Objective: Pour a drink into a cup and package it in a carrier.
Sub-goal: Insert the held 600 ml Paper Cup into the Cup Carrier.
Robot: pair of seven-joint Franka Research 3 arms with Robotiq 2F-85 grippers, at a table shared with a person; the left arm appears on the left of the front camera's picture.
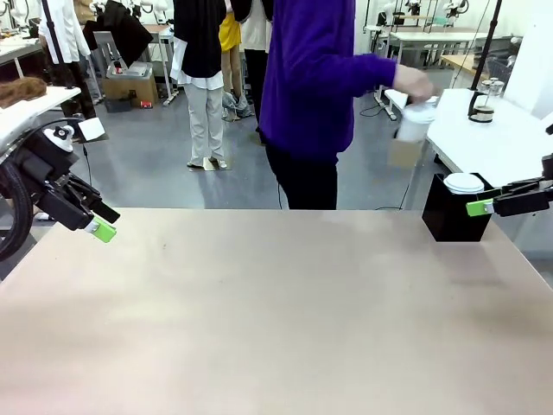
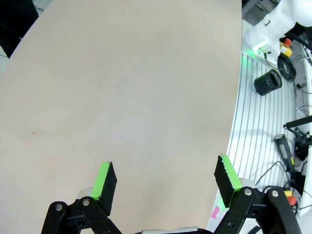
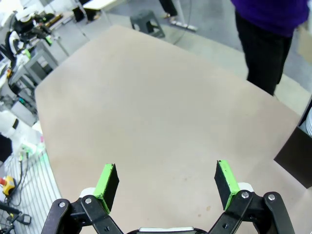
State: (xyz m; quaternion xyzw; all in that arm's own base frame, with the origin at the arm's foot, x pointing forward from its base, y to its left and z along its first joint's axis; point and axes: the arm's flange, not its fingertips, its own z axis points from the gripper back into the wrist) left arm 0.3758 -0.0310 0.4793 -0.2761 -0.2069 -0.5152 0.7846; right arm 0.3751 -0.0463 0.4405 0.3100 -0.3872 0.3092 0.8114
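Fingers (image 2: 108,181) of the left gripper (image 2: 168,180) are standing wide apart over the bare table (image 1: 276,311); the right gripper (image 3: 165,181) is gaping likewise. Beyond the table, the person's outstretched hand (image 1: 413,84) is holding the white cup (image 1: 415,123) in the air.

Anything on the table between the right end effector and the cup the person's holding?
Nothing visible on the table blocks it, but the cup is in the person's hand, off the table beyond its far edge, past the black box beside the right end effector.

Matt, smooth beige table (image 1: 276,320); glossy black box (image 1: 449,220).
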